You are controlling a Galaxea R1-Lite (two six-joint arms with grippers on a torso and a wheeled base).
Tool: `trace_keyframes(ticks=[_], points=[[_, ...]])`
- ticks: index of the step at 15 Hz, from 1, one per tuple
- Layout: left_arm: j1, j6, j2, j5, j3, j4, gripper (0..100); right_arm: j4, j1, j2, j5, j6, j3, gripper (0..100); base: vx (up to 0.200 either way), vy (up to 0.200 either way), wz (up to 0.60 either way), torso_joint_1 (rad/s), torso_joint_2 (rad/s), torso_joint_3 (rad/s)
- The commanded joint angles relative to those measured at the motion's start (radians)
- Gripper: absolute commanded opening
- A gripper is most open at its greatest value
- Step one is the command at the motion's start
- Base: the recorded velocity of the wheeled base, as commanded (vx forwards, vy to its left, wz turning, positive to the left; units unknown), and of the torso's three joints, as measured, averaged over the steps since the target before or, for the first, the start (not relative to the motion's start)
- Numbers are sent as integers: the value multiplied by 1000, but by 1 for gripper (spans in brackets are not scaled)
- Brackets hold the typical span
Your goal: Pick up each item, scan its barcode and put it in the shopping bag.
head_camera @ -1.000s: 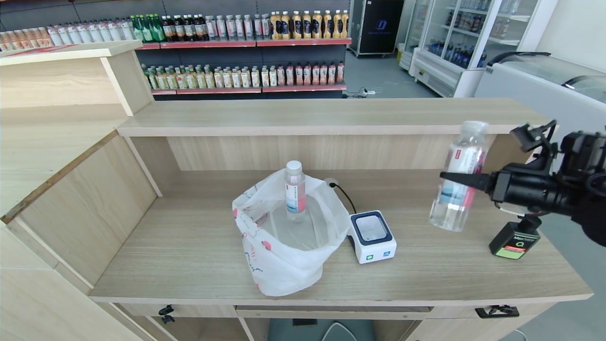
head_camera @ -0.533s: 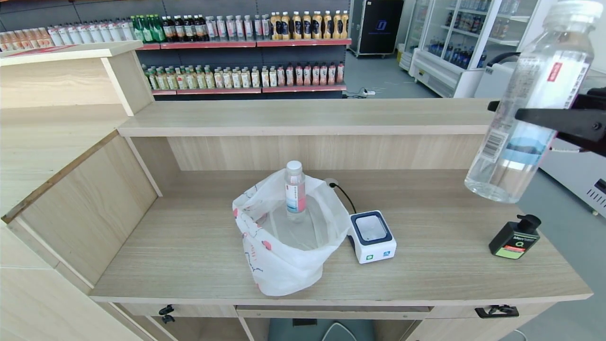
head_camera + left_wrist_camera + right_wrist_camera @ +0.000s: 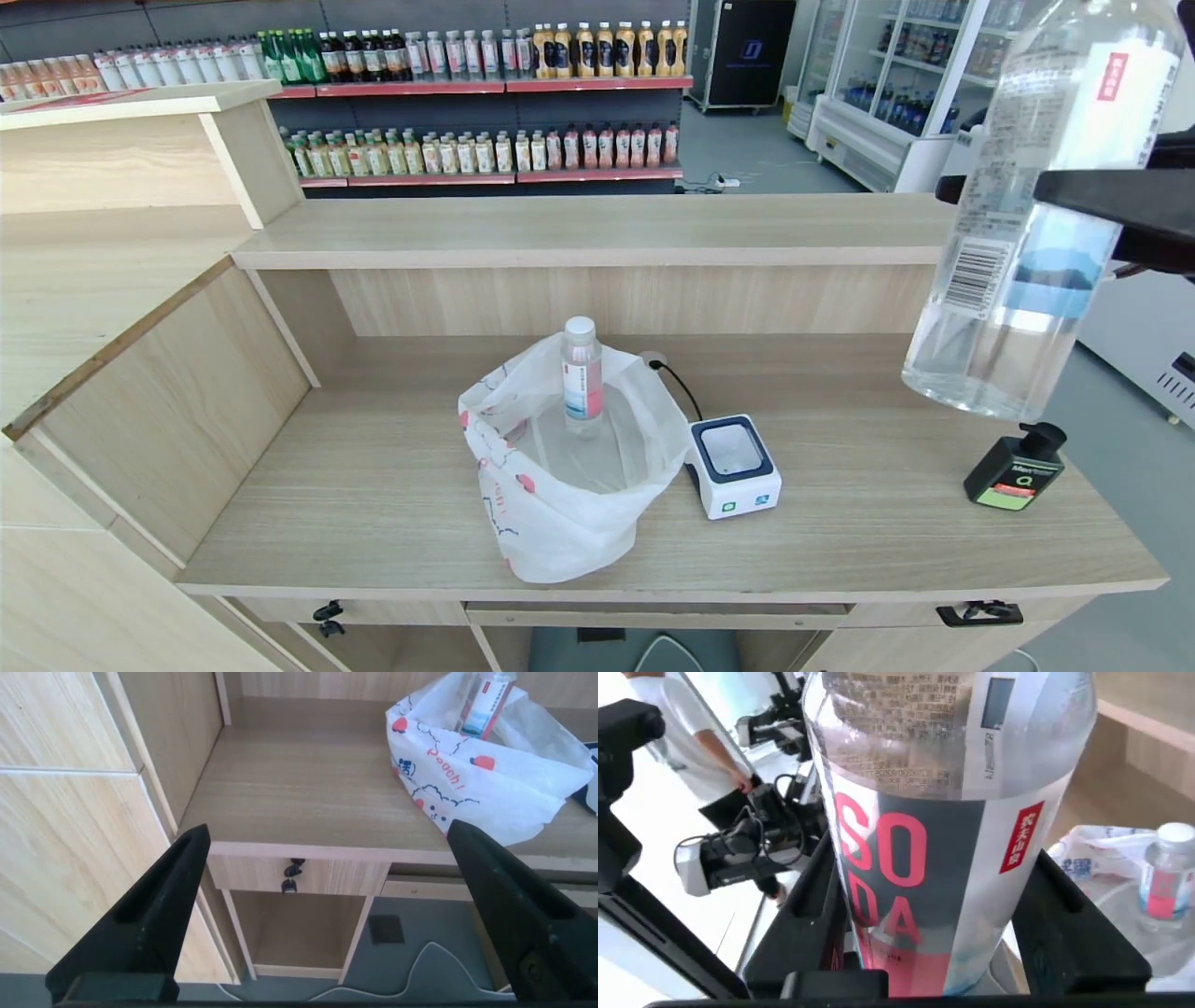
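Observation:
My right gripper (image 3: 995,189) is shut on a clear soda water bottle (image 3: 1036,224) and holds it high over the counter's right end, nearly upright, barcode facing left. The right wrist view shows the same bottle (image 3: 943,812) up close between the black fingers (image 3: 1069,924). The white shopping bag (image 3: 560,495) stands open at mid-counter with a smaller bottle (image 3: 582,378) upright in it. The white barcode scanner (image 3: 735,465) sits just right of the bag. My left gripper (image 3: 327,924) hangs open in front of the counter's front edge, with the bag (image 3: 486,765) beyond it.
A black pump bottle (image 3: 1015,467) stands near the counter's right edge. A cable (image 3: 677,383) runs from the scanner to the back. A raised shelf (image 3: 597,229) borders the counter at the back and a wooden side wall (image 3: 177,392) on the left.
The right gripper has lifted the bottle up from just above the counter's right side and brought it closer to the head camera; in the last half second it rose slightly more.

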Motion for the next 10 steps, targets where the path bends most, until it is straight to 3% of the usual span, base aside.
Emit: trace_keyframes(ticks=[1, 5, 8, 10], points=[[0, 0, 0, 0, 0, -1, 100, 3, 53, 5, 0, 44, -38, 0, 0, 0, 0, 0, 0, 0], [0, 0, 0, 0, 0, -1, 100, 3, 139, -6, 3, 233, -127, 0, 0, 0, 0, 0, 0, 0], [0, 0, 0, 0, 0, -1, 100, 4, 177, -58, 112, 385, -139, 0, 0, 0, 0, 0, 0, 0], [0, 0, 0, 0, 0, -1, 100, 4, 194, -89, 128, 400, -110, 0, 0, 0, 0, 0, 0, 0]])
